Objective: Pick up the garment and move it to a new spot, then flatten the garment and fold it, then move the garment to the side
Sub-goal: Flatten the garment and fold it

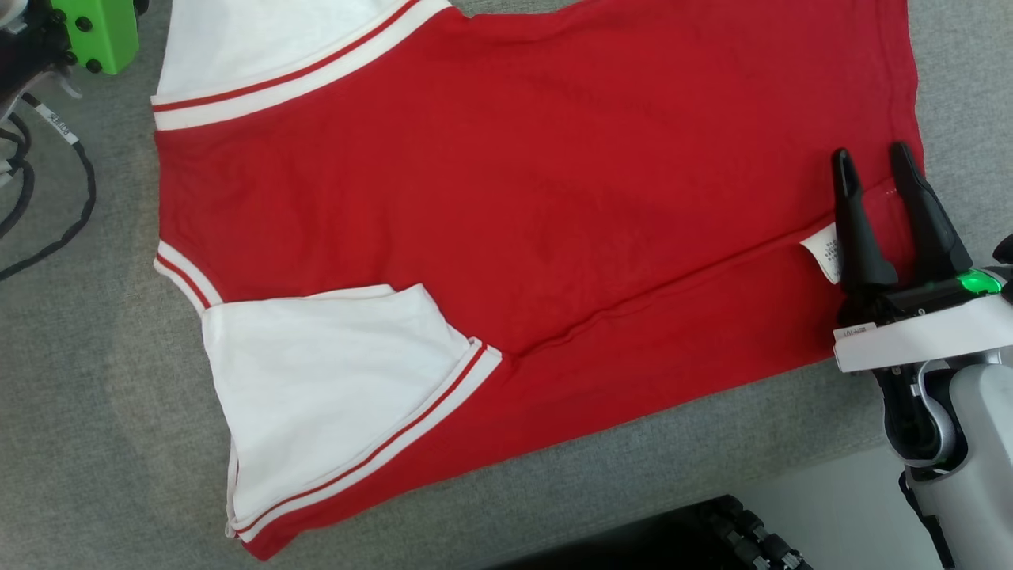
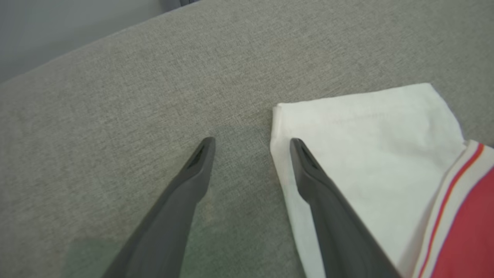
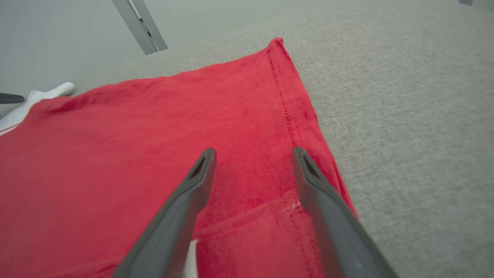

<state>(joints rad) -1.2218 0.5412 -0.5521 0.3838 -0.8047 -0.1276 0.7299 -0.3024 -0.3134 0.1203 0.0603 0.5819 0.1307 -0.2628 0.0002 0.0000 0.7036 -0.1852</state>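
A red garment with white sleeves trimmed in red stripes lies spread on the grey cloth surface. Its near part is folded over along a slanted crease, and a white care label shows there. At the garment's right hem corner, my right gripper is open above the red cloth with nothing between its fingers. My left gripper is open too. One of its fingers hangs over the edge of a white sleeve, the other over bare grey cloth.
A green block with black bolts and dark cables sit at the far left. The surface's front edge runs along the lower right, with a dark ridged wheel and pale floor below. A grey post stands beyond.
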